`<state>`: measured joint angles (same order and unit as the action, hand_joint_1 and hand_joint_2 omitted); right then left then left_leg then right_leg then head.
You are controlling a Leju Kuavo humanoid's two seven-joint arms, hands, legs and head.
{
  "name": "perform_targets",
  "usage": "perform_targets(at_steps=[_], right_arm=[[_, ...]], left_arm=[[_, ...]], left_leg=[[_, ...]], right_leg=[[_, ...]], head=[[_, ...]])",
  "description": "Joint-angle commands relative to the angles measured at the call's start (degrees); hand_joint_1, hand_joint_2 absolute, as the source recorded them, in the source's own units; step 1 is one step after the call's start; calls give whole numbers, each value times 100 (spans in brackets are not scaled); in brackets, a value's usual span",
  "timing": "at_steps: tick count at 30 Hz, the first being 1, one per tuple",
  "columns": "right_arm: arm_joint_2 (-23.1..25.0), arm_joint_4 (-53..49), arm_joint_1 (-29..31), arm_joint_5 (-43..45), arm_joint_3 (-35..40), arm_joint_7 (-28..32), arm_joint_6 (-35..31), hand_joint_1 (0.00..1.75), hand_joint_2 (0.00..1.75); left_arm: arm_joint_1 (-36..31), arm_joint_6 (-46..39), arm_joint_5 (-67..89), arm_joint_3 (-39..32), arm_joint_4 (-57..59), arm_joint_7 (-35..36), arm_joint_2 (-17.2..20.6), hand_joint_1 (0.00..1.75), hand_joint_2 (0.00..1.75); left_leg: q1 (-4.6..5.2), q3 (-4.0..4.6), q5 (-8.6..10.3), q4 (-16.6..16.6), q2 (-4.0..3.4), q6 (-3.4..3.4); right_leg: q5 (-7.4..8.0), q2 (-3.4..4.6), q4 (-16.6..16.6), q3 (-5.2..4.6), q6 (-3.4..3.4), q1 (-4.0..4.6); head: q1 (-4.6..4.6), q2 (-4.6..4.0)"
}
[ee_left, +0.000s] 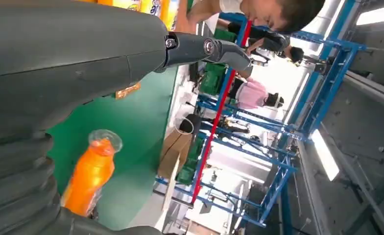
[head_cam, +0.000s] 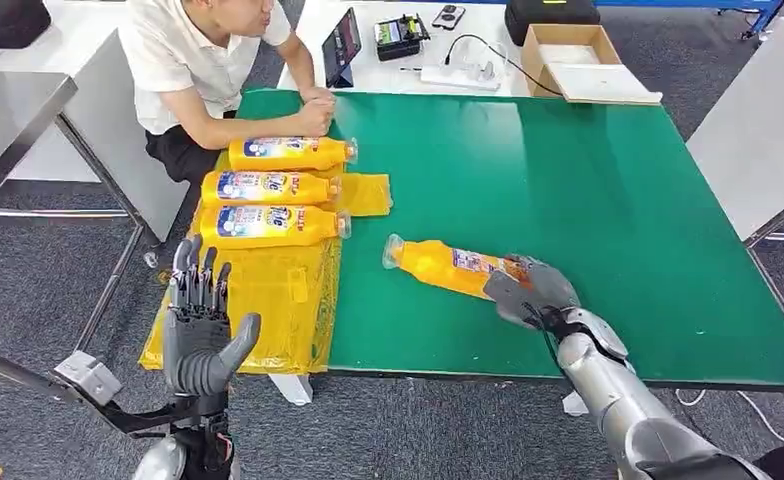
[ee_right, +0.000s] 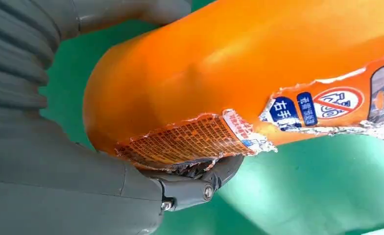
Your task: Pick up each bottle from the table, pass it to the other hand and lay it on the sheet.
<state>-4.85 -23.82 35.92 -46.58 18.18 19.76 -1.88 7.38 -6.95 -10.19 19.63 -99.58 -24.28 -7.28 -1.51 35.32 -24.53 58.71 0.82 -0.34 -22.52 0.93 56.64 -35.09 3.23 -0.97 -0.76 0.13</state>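
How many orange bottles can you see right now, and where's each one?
4. Three lie side by side on the yellow sheet: far bottle, middle bottle, near bottle. The fourth bottle lies on the green table, base in the right hand.

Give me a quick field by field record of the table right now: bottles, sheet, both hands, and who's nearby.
Bottles on sheet: three, lying side by side, caps toward the table's middle
Fourth bottle: lying on the green table, off the sheet
Sheet: yellow, at the table's left edge
Right hand: gripping the fourth bottle's base
Left hand: raised, open, holding nothing
Person: leaning on the far left corner
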Motion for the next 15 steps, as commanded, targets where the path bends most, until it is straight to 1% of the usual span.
perform_targets(at_steps=[1,3,9,12,14,15], right_arm=[[65,247,-377,20,-302,-14,189,175,175],[65,247,-377,20,-302,-14,189,175,175],[65,247,-377,20,-302,-14,189,175,175],[65,247,-377,20,-302,-14,189,175,175],[193,-16,-482,538,-570,435,246,175,175],[232,-64,-496,596,-596,474,247,175,175]], left_arm=[[-176,-22,-11,142,393,24,182,0,175],[-176,-22,-11,142,393,24,182,0,175],[-176,-22,-11,142,393,24,182,0,175],[-176,-22,-11,142,393,24,182,0,175],[-164,-81,-77,114,492,145,186,0,175],[-162,-86,-81,110,521,160,191,0,175]], left_leg=[[-1,-21,7,-18,18,9],[-3,-20,3,-9,9,4],[-1,-24,3,-9,8,5],[-2,-34,7,-20,12,12],[-2,-35,5,-15,10,8],[-2,-35,6,-19,7,9]], right_leg=[[-1,-31,-18,30,-14,6],[-2,-16,-10,26,-9,5],[-2,-15,-9,28,-9,5],[0,-28,-22,43,-16,8],[-1,-22,-16,43,-13,7],[0,-22,-19,42,-16,7]], head=[[-2,0],[-2,0],[-2,0],[0,0],[-2,0],[-2,0]])
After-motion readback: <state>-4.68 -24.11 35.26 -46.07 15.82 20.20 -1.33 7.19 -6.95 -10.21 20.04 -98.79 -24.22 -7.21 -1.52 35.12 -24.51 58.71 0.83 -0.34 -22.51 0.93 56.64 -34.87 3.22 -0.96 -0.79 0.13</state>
